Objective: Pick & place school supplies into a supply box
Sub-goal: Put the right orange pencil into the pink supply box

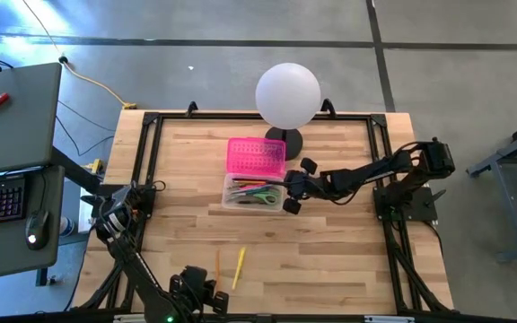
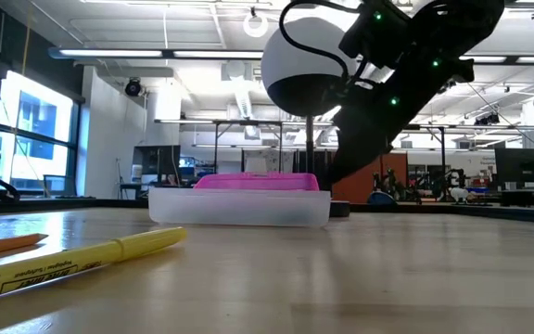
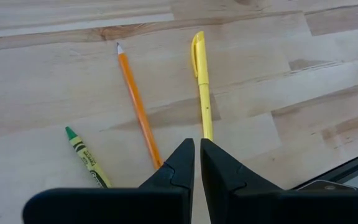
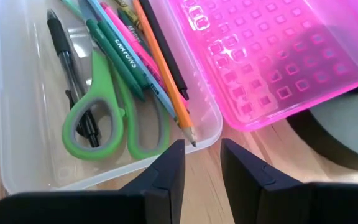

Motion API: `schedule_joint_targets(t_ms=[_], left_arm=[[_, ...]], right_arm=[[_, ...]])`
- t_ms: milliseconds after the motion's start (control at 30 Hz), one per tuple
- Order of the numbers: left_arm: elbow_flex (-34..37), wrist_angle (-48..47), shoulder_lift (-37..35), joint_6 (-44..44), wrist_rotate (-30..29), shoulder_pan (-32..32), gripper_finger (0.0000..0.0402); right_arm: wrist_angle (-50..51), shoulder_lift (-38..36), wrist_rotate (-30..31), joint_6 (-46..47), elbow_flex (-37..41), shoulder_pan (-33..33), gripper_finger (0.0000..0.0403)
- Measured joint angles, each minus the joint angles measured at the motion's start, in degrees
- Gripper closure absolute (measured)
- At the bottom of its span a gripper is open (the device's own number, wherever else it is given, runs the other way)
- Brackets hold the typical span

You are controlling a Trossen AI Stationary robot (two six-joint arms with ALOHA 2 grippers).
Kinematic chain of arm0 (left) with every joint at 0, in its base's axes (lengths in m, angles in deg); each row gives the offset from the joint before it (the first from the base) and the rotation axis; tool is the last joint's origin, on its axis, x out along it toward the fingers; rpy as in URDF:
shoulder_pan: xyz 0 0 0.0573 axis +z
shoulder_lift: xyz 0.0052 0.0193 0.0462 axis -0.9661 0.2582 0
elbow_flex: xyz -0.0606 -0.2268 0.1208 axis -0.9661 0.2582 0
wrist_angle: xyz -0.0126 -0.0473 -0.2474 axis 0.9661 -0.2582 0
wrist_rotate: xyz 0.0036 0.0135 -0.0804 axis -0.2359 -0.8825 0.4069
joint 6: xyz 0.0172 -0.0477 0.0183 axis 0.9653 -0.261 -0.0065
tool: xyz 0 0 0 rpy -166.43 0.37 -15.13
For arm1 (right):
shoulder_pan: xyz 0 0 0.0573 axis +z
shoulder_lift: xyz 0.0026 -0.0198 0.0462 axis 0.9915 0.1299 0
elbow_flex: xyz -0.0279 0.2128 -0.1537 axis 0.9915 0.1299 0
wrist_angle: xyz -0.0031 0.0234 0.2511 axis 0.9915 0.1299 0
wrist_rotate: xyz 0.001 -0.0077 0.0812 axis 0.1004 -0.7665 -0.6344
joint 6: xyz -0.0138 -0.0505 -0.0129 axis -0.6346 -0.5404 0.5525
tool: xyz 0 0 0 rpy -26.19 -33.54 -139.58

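High view: the supply box point(image 1: 255, 192) sits mid-surface, lid open toward 12 o'clock; the right hand point(image 1: 293, 191) hovers at its 3 o'clock edge. Right wrist view: fingers slightly parted, empty, at a corner of the box. Left wrist view: the left hand point(image 3: 197, 163), nearly closed, empty, above an orange pencil point(image 3: 138, 106) and a yellow pen point(image 3: 201, 82).

In the high view, the contents of the supply box point(image 1: 255, 195), scissors aside, are too small to identify singly. In the left wrist view, the green crayon point(image 3: 86, 157), the orange pencil point(image 3: 138, 104) and the yellow pen point(image 3: 201, 81) each run behind the left gripper point(image 3: 197, 163), hiding their near ends. In the low view, the yellow pen and orange pencil point(image 2: 6, 245) are cut off at the edge.
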Motion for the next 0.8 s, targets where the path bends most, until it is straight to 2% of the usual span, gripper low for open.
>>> schedule_joint_targets(t_ms=[233,433,567,800], left_arm=[[0.0,0.0,0.0,0.0,0.0,0.0,0.0341],[0.0,0.0,0.0,0.9,-0.5,0.0,0.0341],[0.0,0.1,0.0,1.4,-2.5,0.0,0.0341],[0.0,0.2,0.0,1.4,-2.5,0.0,0.0341]], right_arm=[[0.4,0.0,-0.7,-0.3,0.0,0.0,0.032],[-2.5,0.6,-10.4,-4.3,0.0,-0.9,0.032],[-5.2,1.1,-9.2,-5.7,0.0,-2.2,0.032],[-7.8,1.4,-12.5,-12.1,0.0,-3.9,0.032]])
